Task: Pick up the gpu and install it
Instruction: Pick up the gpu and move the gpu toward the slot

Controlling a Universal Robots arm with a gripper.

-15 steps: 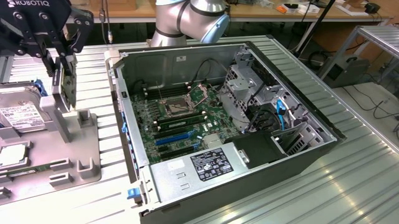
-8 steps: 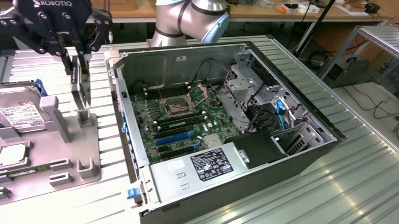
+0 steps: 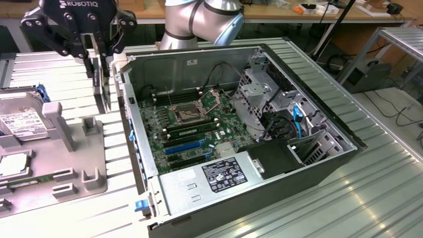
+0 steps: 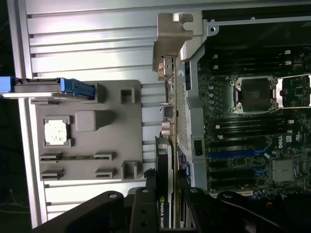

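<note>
1. The gripper (image 3: 99, 58) is clamped on the gpu (image 3: 106, 87). I see the fingers pressed to both faces of the card at its dark end, and the card hangs clear of every surface.
2. The computer case (image 3: 165, 67) lies open on its side. It is at the exterior view's right of the gripper, and its near wall is just beside the hanging card.
3. The grey fixture tray (image 3: 73, 163) sits on the other side of the card, at the exterior view's left. A hard drive (image 3: 20, 124) stands in it. The card is above the tray's edge nearest the case.
4. The motherboard (image 3: 191, 124) covers the case floor and is well apart from the card.
5. The gpu shows in the exterior view as a thin upright strip below the fingers. In the wrist view it is edge-on, running from the fingers to its pale bracket (image 4: 171, 43), alongside the case wall and outside it.
6. The blue expansion slots (image 3: 185, 147) lie beyond that wall, lower and toward the exterior view's right of the gripper. I judge that the card's line as held does not yet match the slots' line. I cannot settle the exact angle.
</note>
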